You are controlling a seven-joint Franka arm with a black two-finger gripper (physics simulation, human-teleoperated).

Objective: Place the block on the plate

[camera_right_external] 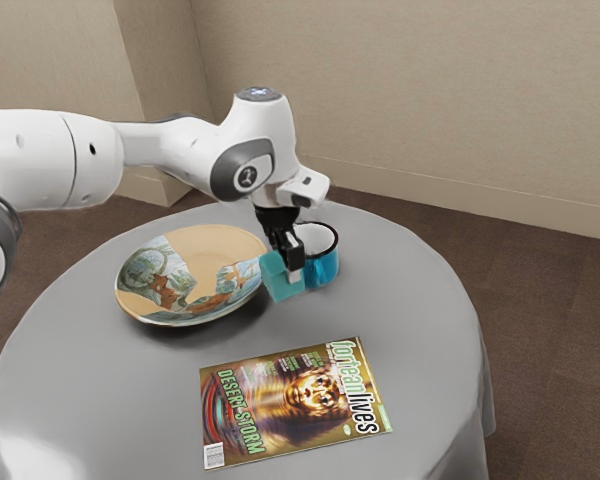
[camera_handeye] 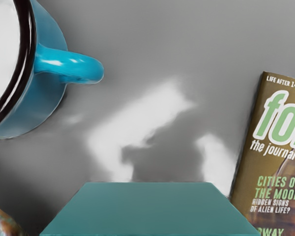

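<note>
Currently, gripper: black two-finger gripper point(camera_right_external: 283, 268), jaws clenched on the block
Block: smooth, flat-faced teal block point(camera_right_external: 282, 282), between the jaws, near the plate's rim
Plate: round, shallow plate point(camera_right_external: 208, 250) patterned in tan, blue and orange, beside the jaws toward the exterior view's left
Mug: glossy blue mug point(camera_handeye: 48, 98), dark rim, pale inside, looped handle, just beyond the jaws from the exterior camera
Magazine: rectangular paper magazine point(camera_right_external: 292, 400), on the jaws' exterior-camera side
Table: round table point(camera_right_external: 420, 330), grey cloth, below the jaws
Room: beige walls, brown floor

looks like a home (mug point(camera_right_external: 326, 267) and magazine point(camera_right_external: 295, 402) on a draped round table point(camera_right_external: 420, 310))
</note>
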